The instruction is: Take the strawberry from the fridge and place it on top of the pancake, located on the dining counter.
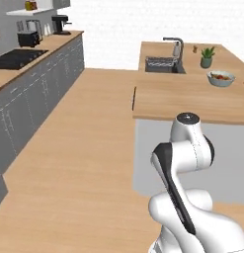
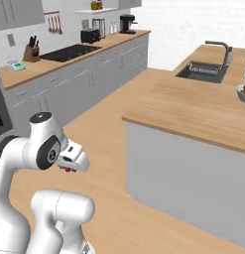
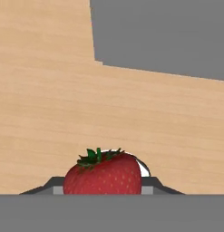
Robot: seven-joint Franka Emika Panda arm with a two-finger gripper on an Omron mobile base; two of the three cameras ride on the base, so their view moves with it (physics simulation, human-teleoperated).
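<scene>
The strawberry (image 3: pixel 103 174), deep red with a green leafy cap, sits between my gripper's (image 3: pixel 103 190) fingers, and the gripper is shut on it. In the right base view the gripper (image 2: pixel 69 166) hangs low beside my base, over the wooden floor, with a speck of red strawberry (image 2: pixel 68 169) under the hand. The dining counter (image 1: pixel 192 101) (image 2: pixel 193 111), light wood on top with grey sides, stands ahead and to the right, some way from the gripper. Its grey side (image 3: pixel 158 36) shows in the hand view. The pancake and the fridge are out of view.
On the dining counter are a sink with tap (image 1: pixel 165 62) (image 2: pixel 206 69), a potted plant (image 1: pixel 207 57) and a fruit bowl (image 1: pixel 221 78) (image 2: pixel 243 93). Grey wall cabinets (image 1: pixel 34 89) (image 2: pixel 84 79) with hob, toaster and coffee machine line the left. Wooden floor (image 1: pixel 89 148) lies between.
</scene>
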